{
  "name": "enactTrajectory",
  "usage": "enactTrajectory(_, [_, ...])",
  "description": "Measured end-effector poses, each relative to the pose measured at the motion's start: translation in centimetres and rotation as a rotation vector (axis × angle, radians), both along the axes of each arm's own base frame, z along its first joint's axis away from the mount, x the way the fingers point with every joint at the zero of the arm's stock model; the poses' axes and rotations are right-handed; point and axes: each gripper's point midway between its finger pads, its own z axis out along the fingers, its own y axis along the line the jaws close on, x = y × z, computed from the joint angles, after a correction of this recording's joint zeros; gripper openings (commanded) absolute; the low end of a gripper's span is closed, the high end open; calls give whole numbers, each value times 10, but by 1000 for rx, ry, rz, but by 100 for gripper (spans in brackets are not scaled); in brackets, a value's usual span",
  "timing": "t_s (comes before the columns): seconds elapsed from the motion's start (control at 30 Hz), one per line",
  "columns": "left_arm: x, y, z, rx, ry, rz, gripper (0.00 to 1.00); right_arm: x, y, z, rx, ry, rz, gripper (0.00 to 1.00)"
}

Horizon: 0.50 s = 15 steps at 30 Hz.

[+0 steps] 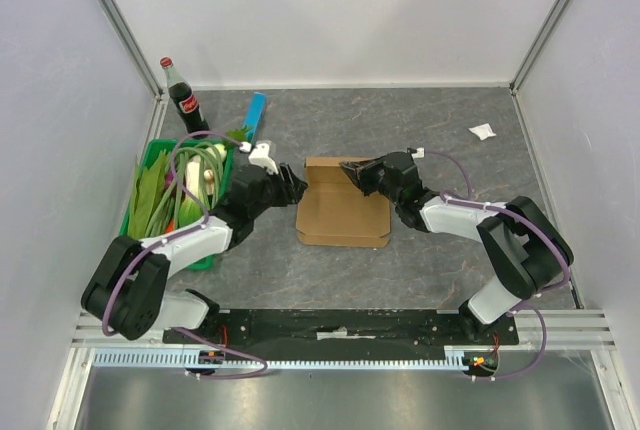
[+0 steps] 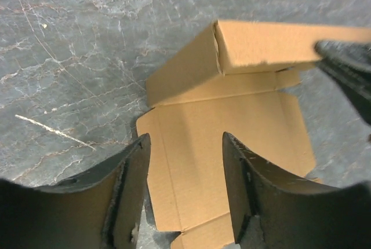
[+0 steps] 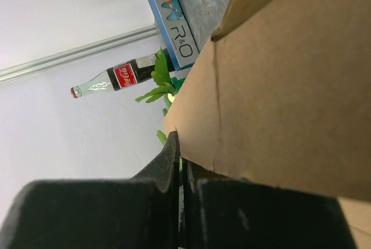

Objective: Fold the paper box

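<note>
Left wrist view: the left gripper (image 2: 185,194) is held wide apart over the left edge of the box (image 2: 232,127), likely so it can be pinned down. The box is laid in the middle of the table (image 1: 450,250). Farther off, its back flap (image 2: 261,43) is stood up and pinched by the right gripper (image 3: 177,145), likely so it can be folded over.

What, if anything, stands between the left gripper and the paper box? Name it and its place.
Nothing visible does. The left gripper hangs open at the left edge of the paper box, with bare cardboard showing between its fingers. The right gripper pinches a raised flap on the other side, clear of that path.
</note>
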Motion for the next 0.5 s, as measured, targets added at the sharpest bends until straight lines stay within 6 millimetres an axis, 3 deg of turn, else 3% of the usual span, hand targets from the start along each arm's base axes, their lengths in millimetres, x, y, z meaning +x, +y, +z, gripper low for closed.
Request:
enactTrajectory(0.07, [-4, -8, -13, 58, 3, -16, 51, 0, 0, 0, -8, -6, 0, 0])
enactTrajectory(0.17, [-5, -15, -25, 160, -16, -20, 51, 1, -1, 0, -15, -10, -4, 0])
enactTrajectory(0.33, [10, -27, -31, 312, -77, 5, 48, 1, 0, 1, -20, -12, -2, 0])
enactTrajectory(0.4, [18, -26, -32, 345, -89, 33, 42, 1, 0, 0, -20, -12, -1, 0])
enactTrajectory(0.5, [32, -22, -34, 390, -94, 87, 40, 1, 0, 1, -20, -11, -1, 0])
